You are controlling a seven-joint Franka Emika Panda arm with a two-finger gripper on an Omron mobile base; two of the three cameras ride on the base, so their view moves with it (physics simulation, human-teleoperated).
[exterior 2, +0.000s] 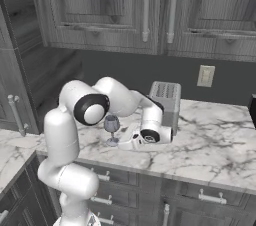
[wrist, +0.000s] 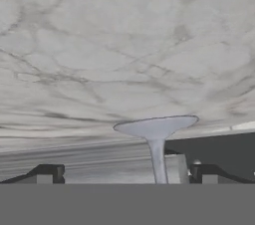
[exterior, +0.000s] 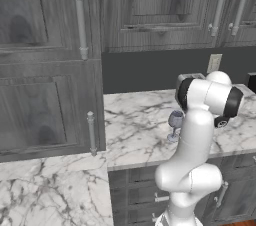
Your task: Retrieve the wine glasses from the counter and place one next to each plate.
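Hand low, level, fingers wide apart astride wine glass stem, gripping nothing.

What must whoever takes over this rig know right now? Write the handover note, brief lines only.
Fingers: open, one on each side of the wine glass stem, not closed on it.
Wine glass: upright on the counter, in front of the toaster, not lifted.
Done: the approach to this glass.
Left: close on the stem, lift, carry it to a plate and set it beside it; then do the same with the other glass.
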